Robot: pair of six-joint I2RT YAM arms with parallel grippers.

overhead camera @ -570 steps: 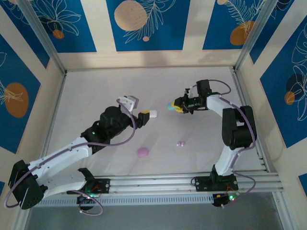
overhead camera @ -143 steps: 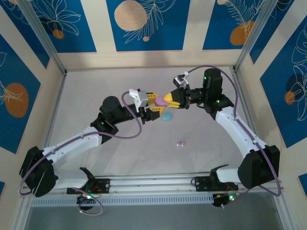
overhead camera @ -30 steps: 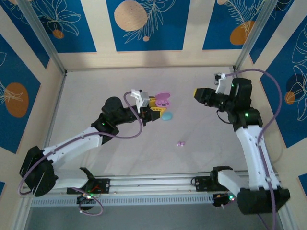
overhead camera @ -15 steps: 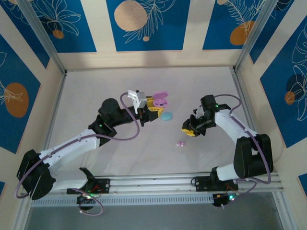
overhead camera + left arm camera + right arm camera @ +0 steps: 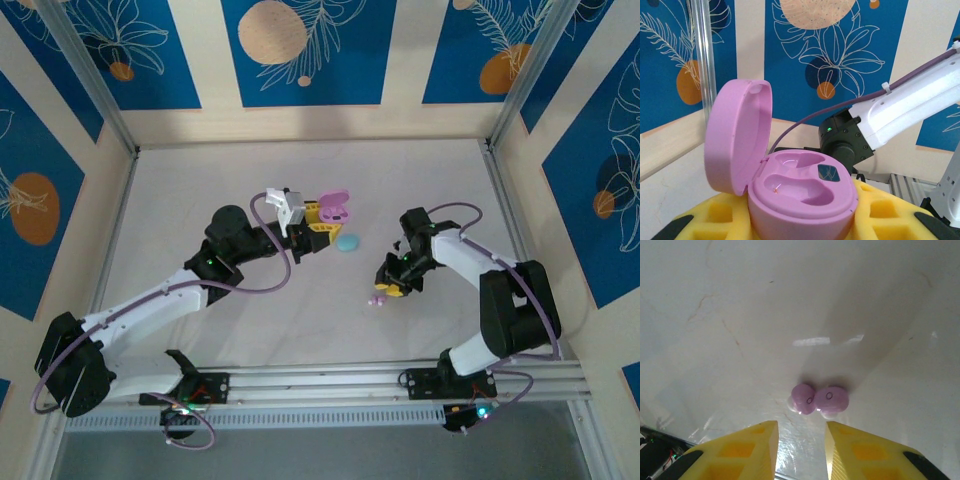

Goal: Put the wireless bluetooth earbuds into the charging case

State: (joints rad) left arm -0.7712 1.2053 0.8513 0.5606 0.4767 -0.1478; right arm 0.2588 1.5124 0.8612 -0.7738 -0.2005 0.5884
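Pink case (image 5: pixel 800 185), opened, was gripped in the left tool (image 5: pixel 320 222); the right tool (image 5: pixel 800 440), narrowly parted and empty, had been brought down over the earbuds (image 5: pixel 820 399) for pickup.

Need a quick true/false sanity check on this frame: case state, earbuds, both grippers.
1. The pink case has its lid open. True.
2. Both earbuds sit inside the pink case. False: the case is empty, and the two pink earbuds lie side by side on the table.
3. The right gripper has an earbud pinched. False: its jaws stand open with nothing between them, and the earbuds lie just ahead.
4. The left gripper grips the pink case. True.
5. A teal case lies on the table by the left gripper. True.
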